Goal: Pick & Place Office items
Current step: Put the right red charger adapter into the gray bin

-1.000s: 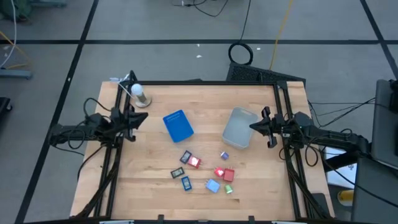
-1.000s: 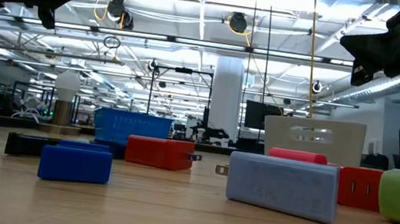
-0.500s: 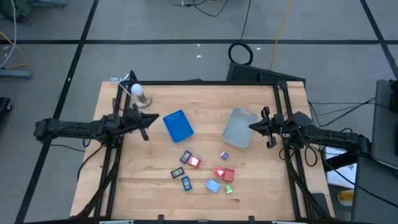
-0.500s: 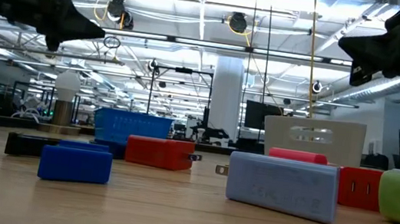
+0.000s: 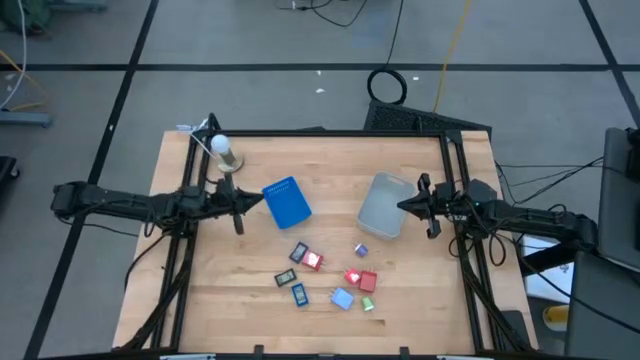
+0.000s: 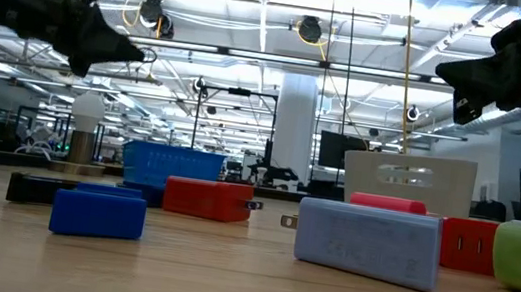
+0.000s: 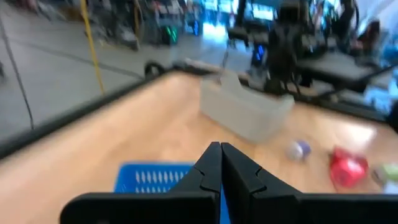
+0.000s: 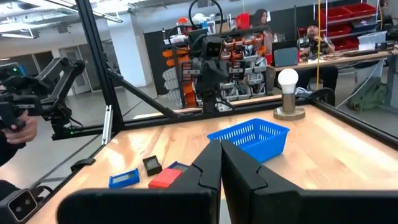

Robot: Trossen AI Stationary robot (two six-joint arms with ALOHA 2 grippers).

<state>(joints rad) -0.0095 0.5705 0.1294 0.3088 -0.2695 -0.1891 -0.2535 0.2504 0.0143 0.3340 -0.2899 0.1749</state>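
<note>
Several small office items (image 5: 330,277) in red, blue, green and black lie loose on the wooden table near its front; the low view shows a dark blue block (image 6: 98,213), a red piece (image 6: 208,200) and a light blue piece (image 6: 369,243). My left gripper (image 5: 262,200) hovers shut and nearly level just left of the blue tray (image 5: 287,202), with nothing between its fingers (image 7: 211,163). My right gripper (image 5: 400,207) hovers shut at the right side of the clear tub (image 5: 384,206). Both are well above the table.
A white bulb on a round stand (image 5: 222,150) sits at the far left corner. Black frame posts (image 5: 196,190) run along both sides of the table. Bare wood lies between the tray, the tub and the items.
My left gripper has gone toward the blue tray, away from the table's left edge. It has sunk a little and tipped from slanting up to nearly level. The items, tray and tub lie as before.
</note>
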